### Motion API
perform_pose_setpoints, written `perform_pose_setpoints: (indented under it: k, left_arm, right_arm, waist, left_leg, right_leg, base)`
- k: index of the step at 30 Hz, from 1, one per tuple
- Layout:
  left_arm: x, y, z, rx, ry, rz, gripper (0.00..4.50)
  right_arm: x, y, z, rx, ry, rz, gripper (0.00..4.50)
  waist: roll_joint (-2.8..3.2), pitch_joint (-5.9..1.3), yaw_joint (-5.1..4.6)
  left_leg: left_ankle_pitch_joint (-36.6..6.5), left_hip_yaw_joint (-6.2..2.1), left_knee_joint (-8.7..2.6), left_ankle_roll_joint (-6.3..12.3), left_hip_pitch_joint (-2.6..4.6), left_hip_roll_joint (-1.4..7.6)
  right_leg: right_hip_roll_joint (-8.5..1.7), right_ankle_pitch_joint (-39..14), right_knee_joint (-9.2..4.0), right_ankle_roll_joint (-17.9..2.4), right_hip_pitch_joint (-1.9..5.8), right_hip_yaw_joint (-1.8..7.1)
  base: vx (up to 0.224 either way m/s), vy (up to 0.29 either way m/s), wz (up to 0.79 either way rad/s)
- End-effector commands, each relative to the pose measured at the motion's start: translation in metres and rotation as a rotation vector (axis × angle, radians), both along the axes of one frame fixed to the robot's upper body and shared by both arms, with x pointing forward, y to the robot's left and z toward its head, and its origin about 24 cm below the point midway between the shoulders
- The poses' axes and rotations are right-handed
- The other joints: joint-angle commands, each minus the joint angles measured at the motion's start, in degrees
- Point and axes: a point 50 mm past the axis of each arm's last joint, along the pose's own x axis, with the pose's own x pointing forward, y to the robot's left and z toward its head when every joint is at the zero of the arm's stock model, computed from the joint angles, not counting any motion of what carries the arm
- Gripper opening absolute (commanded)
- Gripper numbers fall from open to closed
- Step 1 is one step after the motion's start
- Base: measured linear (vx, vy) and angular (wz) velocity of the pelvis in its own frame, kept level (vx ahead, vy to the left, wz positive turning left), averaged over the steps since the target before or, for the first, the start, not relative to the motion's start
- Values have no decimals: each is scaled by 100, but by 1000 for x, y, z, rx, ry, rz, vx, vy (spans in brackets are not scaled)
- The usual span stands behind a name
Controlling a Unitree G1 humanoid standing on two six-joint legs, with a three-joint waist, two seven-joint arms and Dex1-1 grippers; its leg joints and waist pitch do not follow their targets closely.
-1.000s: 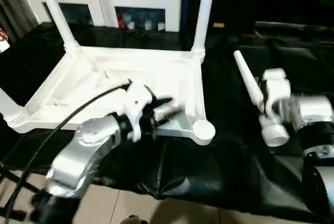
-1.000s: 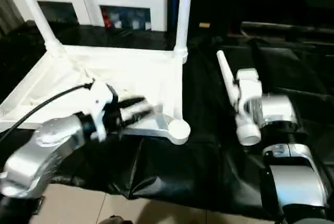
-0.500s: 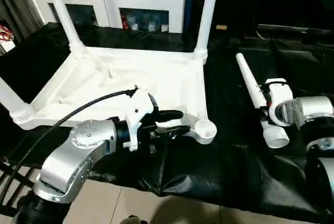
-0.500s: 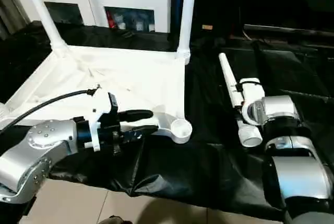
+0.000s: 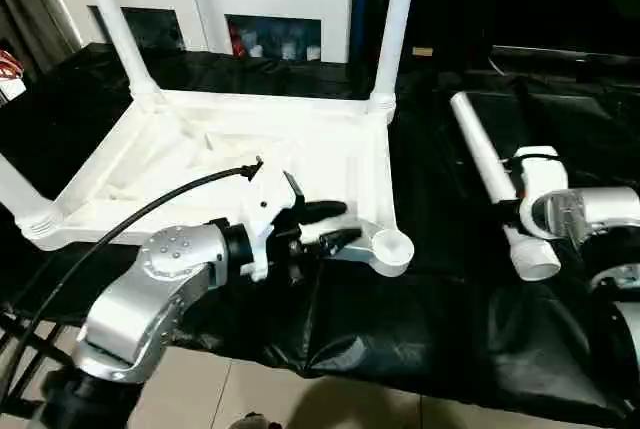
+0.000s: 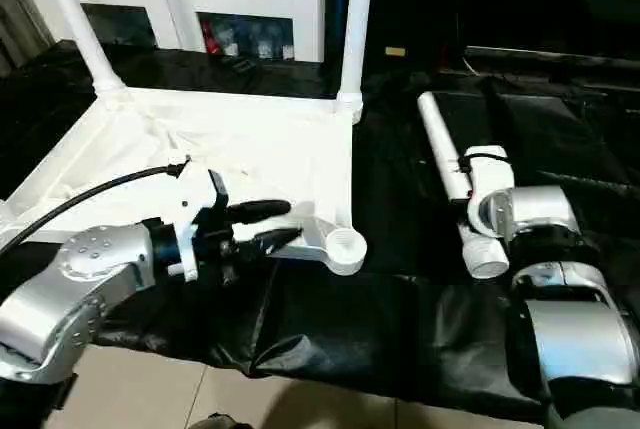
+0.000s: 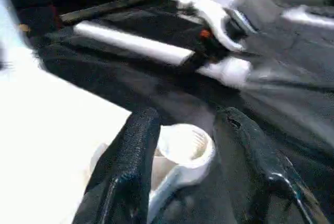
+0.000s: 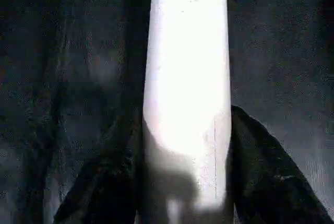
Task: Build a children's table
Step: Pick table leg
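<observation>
Tabletop (image 5: 250, 149): white, lying upside down on the black-draped bench (image 5: 400, 319), ribbed underside up so the corner sockets face upward to take legs.
Fitted legs: two stand in the far corners, far-left leg (image 5: 115, 29) and far-right leg (image 5: 393, 24); a third leg (image 5: 20, 199) rises from the near-left corner.
Empty socket (image 5: 392, 246): near-right corner, open mouth up, the one place left to fill.
Left gripper (image 5: 328, 225): at the near edge of the tabletop beside the empty socket; its fingers (image 7: 130, 151) are spread apart with the socket arm between them, likely to steady the top. Whether they press it I cannot tell.
Loose leg (image 5: 490, 174): lying on the bench to the right of the tabletop, well apart from the empty socket.
Right gripper (image 6: 470, 189): its fingers (image 8: 261, 177) sit either side of the loose leg, close against it, apparently pinching it for the lift.
</observation>
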Motion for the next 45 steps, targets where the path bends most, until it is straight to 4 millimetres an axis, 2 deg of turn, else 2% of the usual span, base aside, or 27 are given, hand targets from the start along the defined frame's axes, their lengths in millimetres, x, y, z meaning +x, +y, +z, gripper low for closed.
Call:
perform_pose_setpoints:
  k: [1, 2, 3, 4, 5, 6, 7, 8, 9, 11, 12, 13, 16, 19, 21, 22, 25, 28, 30, 34, 36, 38, 39, 41, 43, 44, 45]
  left_arm:
    - [14, 0, 13, -48, -49, 94, 205]
    - [20, -4, 17, -87, -52, 124, 205]
    - [23, -6, 19, -105, -52, 133, 205]
    - [24, -7, 21, -116, -51, 139, 205]
    - [36, -17, 30, -207, -32, 160, 205]
    - [41, -22, 35, -251, -12, 168, 205]
    - [41, -22, 35, -254, -11, 168, 205]
    - [47, -28, 41, -305, 9, 172, 205]
    - [54, -35, 48, -371, 46, 175, 205]
    - [57, -38, 51, -399, 64, 172, 222]
    - [61, -48, 59, -482, 143, 117, 239]
    - [62, -53, 64, -528, 186, 77, 239]
    - [62, -63, 76, -608, 218, 10, 269]
    - [61, -65, 79, -631, 230, -7, 286]
    - [61, -70, 82, -669, 268, -45, 300]
    - [60, -72, 82, -684, 290, -67, 300]
    - [57, -76, 82, -711, 346, -114, 326]
    - [56, -76, 82, -706, 349, -119, 351]
    - [54, -77, 80, -706, 370, -121, 366]
    - [56, -75, 74, -663, 382, -75, 394]
    - [59, -74, 74, -667, 383, -50, 347]
    - [64, -69, 75, -678, 372, 15, 354]
    - [66, -67, 76, -691, 374, 29, 352]
    - [68, -64, 78, -704, 369, 46, 306]
    - [69, -61, 80, -720, 365, 56, 299]
    - [70, -60, 80, -722, 361, 59, 313]
    - [69, -60, 80, -724, 359, 56, 290]
  right_arm:
    - [9, 3, 23, 107, -198, -22, 183]
    - [9, 6, 32, 198, -268, -27, 183]
    - [8, 8, 36, 235, -299, -18, 183]
    - [8, 9, 39, 259, -319, -13, 183]
    - [2, 20, 57, 379, -512, 93, 183]
    - [-3, 25, 64, 429, -591, 149, 183]
    - [-4, 25, 64, 432, -595, 153, 183]
    - [-11, 32, 70, 493, -656, 219, 183]
    - [-21, 40, 74, 581, -705, 304, 183]
    - [-26, 44, 76, 620, -719, 342, 183]
    - [-39, 57, 83, 718, -762, 474, 183]
    - [-45, 62, 86, 747, -770, 526, 183]
    - [-55, 74, 89, 777, -767, 615, 183]
    - [-57, 78, 90, 785, -762, 644, 183]
    - [-63, 88, 89, 772, -741, 699, 183]
    - [-66, 93, 88, 759, -728, 723, 183]
    - [-70, 103, 84, 730, -694, 761, 183]
    - [-71, 105, 83, 726, -686, 770, 183]
    - [-70, 114, 83, 715, -666, 806, 183]
    - [-71, 122, 84, 703, -657, 847, 183]
    - [-72, 124, 84, 699, -656, 856, 183]
    - [-71, 127, 84, 688, -652, 866, 183]
    - [-70, 128, 84, 687, -652, 868, 183]
    - [-70, 130, 84, 682, -651, 869, 183]
    - [-69, 132, 83, 676, -652, 868, 183]
    - [-68, 132, 83, 674, -652, 866, 183]
    - [-68, 133, 83, 673, -653, 864, 183]
  waist:
    - [-54, -408, 3]
    - [-55, -415, -5]
    - [-59, -428, 1]
    - [-72, -423, -4]
    - [-99, -423, 14]
    - [-111, -447, 28]
    - [-109, -459, 51]
    - [-109, -459, 51]
    - [-151, -451, 88]
    - [-148, -457, 117]
    - [-153, -455, 142]
    - [-118, -440, 149]
    - [-110, -433, 182]
    - [-109, -407, 176]
    - [-66, -396, 171]
    - [-94, -397, 171]
    - [-104, -403, 164]
    - [-116, -397, 161]
    - [-148, -387, 164]
    - [-139, -392, 167]
    - [-136, -390, 167]
    - [-136, -397, 168]
    - [-100, -397, 179]
    - [-106, -400, 179]
    - [-106, -394, 172]
    - [-105, -396, 175]
    - [-107, -396, 178]
  left_leg:
    - [-1308, -40, -438, -129, 167, 242]
    - [-1193, -40, -439, -85, 142, 229]
    - [-1002, -50, -430, 61, 127, 232]
    - [-949, -49, -431, 114, 108, 222]
    - [-845, -23, -413, 222, 94, 217]
    - [-735, -32, -397, 341, 109, 243]
    - [-538, -43, -390, 447, 75, 237]
    - [-538, -43, -390, 447, 75, 237]
    - [-432, -19, -376, 601, 92, 238]
    - [-365, -40, -375, 685, 81, 254]
    - [-356, -29, -368, 690, 90, 248]
    - [-376, -24, -365, 675, 96, 242]
    - [-478, -45, -387, 636, 100, 259]
    - [-709, -56, -430, 431, 99, 269]
    - [-823, -62, -448, 293, 100, 262]
    - [-826, -65, -453, 241, 95, 258]
    - [-787, -70, -455, 176, 88, 253]
    - [-768, -73, -460, 192, 78, 255]
    - [-775, -70, -465, 209, 70, 252]
    - [-694, -77, -465, 223, 68, 258]
    - [-683, -80, -471, 220, 66, 262]
    - [-630, -82, -465, 238, 61, 261]
    - [-616, -86, -463, 242, 63, 257]
    - [-658, -86, -467, 220, 69, 259]
    - [-700, -86, -475, 186, 72, 262]
    - [-707, -86, -476, 173, 79, 265]
    - [-710, -84, -475, 174, 74, 263]
  right_leg:
    - [-184, -684, -458, -1361, 247, 121]
    - [-174, -566, -444, -1370, 272, 120]
    - [-182, -407, -430, -1394, 282, 106]
    - [-176, -369, -433, -1399, 296, 100]
    - [-186, -273, -442, -1371, 308, 116]
    - [-200, -139, -425, -1368, 306, 120]
    - [-207, 7, -392, -1383, 328, 103]
    - [-207, 7, -392, -1383, 328, 103]
    - [-204, 64, -410, -1420, 311, 111]
    - [-219, 9, -404, -1504, 313, 89]
    - [-220, -101, -418, -1526, 301, 85]
    - [-216, -170, -422, -1534, 288, 95]
    - [-219, -415, -446, -1555, 275, 80]
    - [-225, -816, -504, -1400, 268, 83]
    - [-229, -1071, -534, -1263, 260, 89]
    - [-229, -1099, -540, -1199, 268, 90]
    - [-236, -1048, -525, -1152, 269, 89]
    - [-240, -1049, -533, -1137, 264, 95]
    - [-244, -1147, -551, -1084, 265, 96]
    - [-242, -1057, -544, -1050, 264, 99]
    - [-243, -1012, -541, -1050, 268, 97]
    - [-241, -874, -532, -1053, 278, 97]
    - [-244, -844, -527, -1066, 273, 95]
    - [-240, -861, -534, -1072, 272, 92]
    - [-240, -878, -536, -1074, 268, 92]
    - [-242, -868, -533, -1087, 265, 95]
    - [-241, -839, -529, -1091, 266, 97]
  base:
    - [0, 0, 0]
    - [0, 0, 0]
    - [0, 0, 0]
    - [0, 0, 0]
    - [0, 0, 0]
    - [0, 0, 0]
    - [0, 0, 0]
    - [0, 0, 0]
    - [0, 0, 0]
    - [0, 0, 0]
    - [0, 0, 0]
    - [0, 0, 0]
    - [0, 0, 0]
    - [0, 0, 0]
    - [0, 0, 0]
    - [0, 0, 0]
    - [0, 0, 0]
    - [0, 0, 0]
    - [0, 0, 0]
    - [0, 0, 0]
    - [0, 0, 0]
    - [0, 0, 0]
    - [0, 0, 0]
    - [0, 0, 0]
    - [0, 0, 0]
    - [0, 0, 0]
    - [0, 0, 0]
